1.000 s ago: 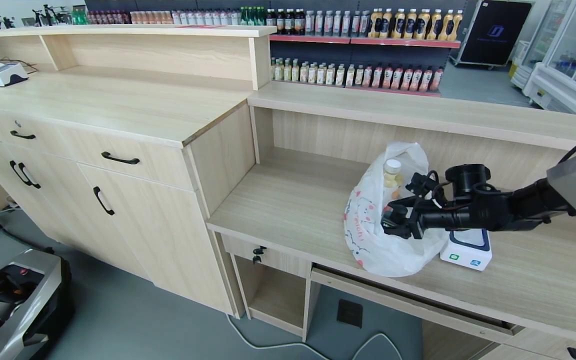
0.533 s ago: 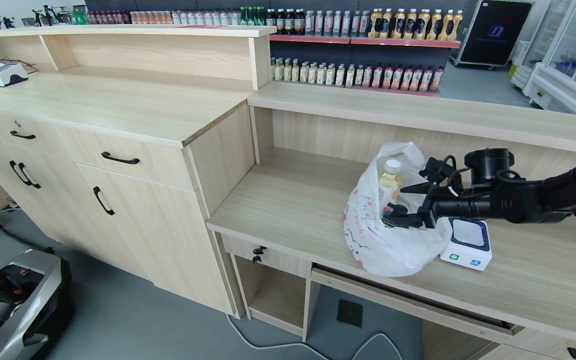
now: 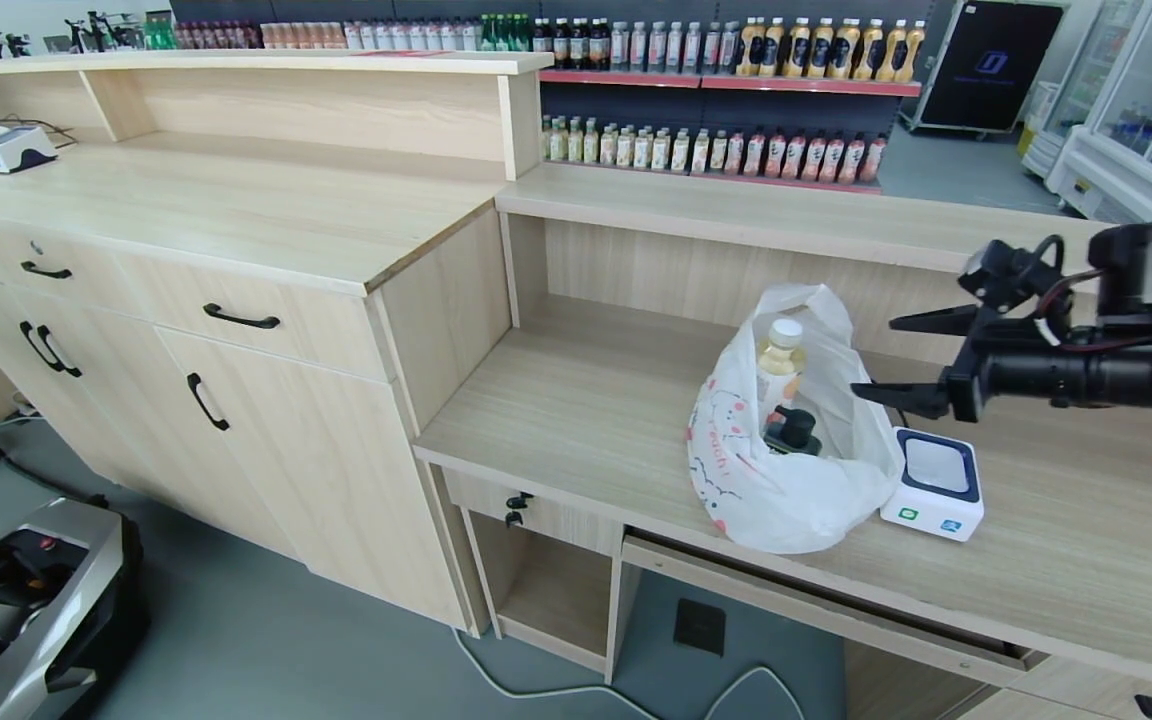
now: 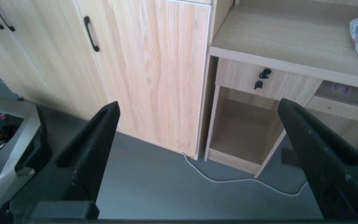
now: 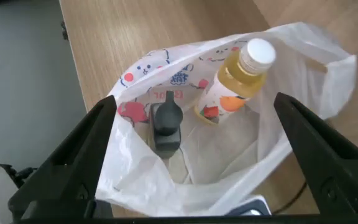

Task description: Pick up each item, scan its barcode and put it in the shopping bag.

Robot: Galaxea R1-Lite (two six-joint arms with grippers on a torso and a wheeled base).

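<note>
1. My left claw [image 4: 199, 109]: fingers spread, nothing between them. It hangs low over the grey floor, facing the cupboard fronts, well apart from the task's things.
2. Scanner [image 3: 936, 488]: a white and blue box at the lower right of the head view, on the counter [image 3: 586, 400] and touching the side of the shopping bag.
3. Shopping bag [image 3: 736, 470]: white printed plastic, just right of centre in the head view, near the counter's front edge. Its mouth is open upward; my right wrist view looks at a slant into the bag [image 5: 166, 180].
4. Contents: a bottle [image 3: 781, 365] of yellow drink with a white cap, long axis near upright, cap clear of the bag's rim. A dark-capped item [image 3: 793, 430] lies beside it, lower in the bag. In the right wrist view the bottle [image 5: 241, 81] and the dark item [image 5: 166, 124] sit close together; contact not determinable.
5. My right claw [image 3: 901, 358]: spread wide and empty, right of the bag in the head view and above the counter.
6. Governing relation: the bag lies left of and below my right claw in the head view. My right arm is far nearer than my left.
7. Judgement: both visible items are bagged.
</note>
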